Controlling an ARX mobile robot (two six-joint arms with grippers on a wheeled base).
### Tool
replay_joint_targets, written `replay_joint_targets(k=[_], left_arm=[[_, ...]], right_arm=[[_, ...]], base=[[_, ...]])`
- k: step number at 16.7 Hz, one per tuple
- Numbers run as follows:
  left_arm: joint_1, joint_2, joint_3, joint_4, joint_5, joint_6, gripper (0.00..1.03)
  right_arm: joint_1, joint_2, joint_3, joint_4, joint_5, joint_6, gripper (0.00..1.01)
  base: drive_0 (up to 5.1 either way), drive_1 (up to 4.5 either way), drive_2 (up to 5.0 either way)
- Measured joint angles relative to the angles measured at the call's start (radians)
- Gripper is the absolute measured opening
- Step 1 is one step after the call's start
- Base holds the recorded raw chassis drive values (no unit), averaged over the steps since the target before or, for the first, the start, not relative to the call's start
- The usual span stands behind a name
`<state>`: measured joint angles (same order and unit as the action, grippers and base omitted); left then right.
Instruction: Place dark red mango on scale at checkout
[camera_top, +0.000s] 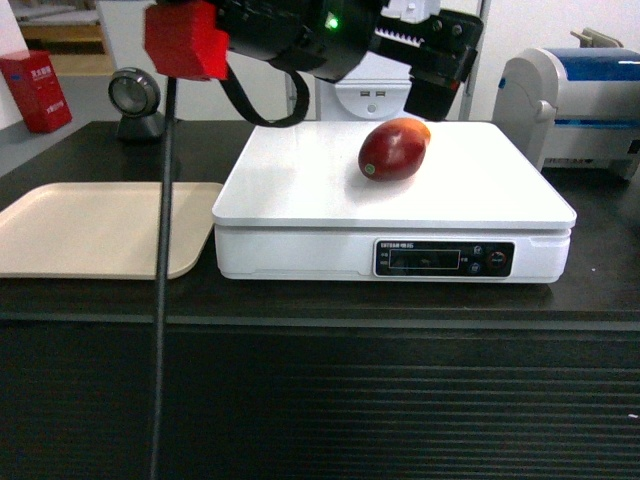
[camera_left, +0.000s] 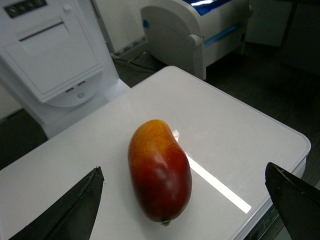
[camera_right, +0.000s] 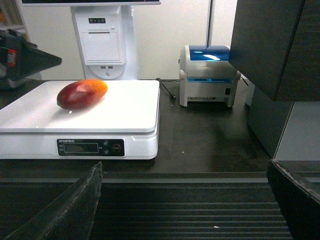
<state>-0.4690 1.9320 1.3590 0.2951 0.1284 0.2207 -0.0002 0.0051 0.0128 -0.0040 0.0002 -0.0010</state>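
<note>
Checkout (camera_top: 90, 300) counter: dark red mango (camera_top: 393, 149) resting on scale (camera_top: 300, 185), untouched. Placement looks done. Both grippers, left (camera_left: 185, 202) & right (camera_right: 185, 200), spread apart, holding nothing; I'd only retract.

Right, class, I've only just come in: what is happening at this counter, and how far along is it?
A two-armed robot is working at a black checkout counter. The dark red mango lies on its side on the flat white top of the scale, and nothing is gripping it. The left gripper hangs open just above the fruit, one finger on either side. The right gripper is open too, off by the counter's front edge, holding nothing. A beige tray sits left of the scale, and a white-and-blue printer stands to its right.
</note>
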Motion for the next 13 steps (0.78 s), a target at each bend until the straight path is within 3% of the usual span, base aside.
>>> replay_joint_targets(k=[3, 7, 8, 9, 10, 12, 13], left_arm=[[0.049, -0.174, -0.175, 0.159, -0.100, -0.008, 0.98], [0.131, -0.369, -0.312, 0.173, -0.140, -0.019, 0.98], [0.143, -0.423, -0.352, 0.196, -0.185, -0.044, 0.94], [0.161, -0.479, -0.411, 0.232, -0.304, -0.098, 0.85], [0.185, -0.551, -0.496, 0.256, -0.354, -0.143, 0.76], [0.287, -0.716, -0.694, 0.271, -0.327, -0.192, 0.55], [0.357, -0.892, -0.869, 0.202, -0.252, -0.210, 0.31]], right_arm=[[0.000, 0.000, 0.000, 0.000, 0.000, 0.000, 0.98], [0.000, 0.000, 0.000, 0.000, 0.000, 0.000, 0.98], [0.000, 0.000, 0.000, 0.000, 0.000, 0.000, 0.98], [0.000, 0.000, 0.000, 0.000, 0.000, 0.000, 0.98], [0.000, 0.000, 0.000, 0.000, 0.000, 0.000, 0.98], [0.000, 0.000, 0.000, 0.000, 0.000, 0.000, 0.98], [0.000, 0.000, 0.000, 0.000, 0.000, 0.000, 0.98]], base=[[0.0, 0.00, 0.0], [0.0, 0.00, 0.0], [0.0, 0.00, 0.0], [0.0, 0.00, 0.0], [0.0, 0.00, 0.0], [0.0, 0.00, 0.0], [0.0, 0.00, 0.0]])
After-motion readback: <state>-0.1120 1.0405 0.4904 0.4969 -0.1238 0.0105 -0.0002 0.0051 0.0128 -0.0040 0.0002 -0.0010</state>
